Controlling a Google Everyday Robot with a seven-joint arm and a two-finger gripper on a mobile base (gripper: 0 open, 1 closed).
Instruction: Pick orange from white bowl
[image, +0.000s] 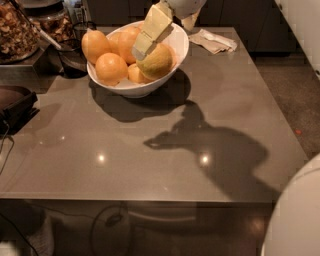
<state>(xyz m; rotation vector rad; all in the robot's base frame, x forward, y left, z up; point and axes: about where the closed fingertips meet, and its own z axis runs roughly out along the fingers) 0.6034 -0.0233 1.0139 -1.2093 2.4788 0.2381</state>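
A kitchen — grey counter (150, 150), white bowl (181, 46) of fruit, jars (16, 34), napkin (215, 41) — the tool (145, 50) over the bowl.

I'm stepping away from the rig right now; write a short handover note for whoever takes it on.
The gripper is over the white bowl, its tip at the upper left of the orange; grip cannot be judged. The orange lies at the bowl's right front, beside smaller bright fruits. Done: reach over the bowl. Left: secure the orange, lift it clear of the rim.
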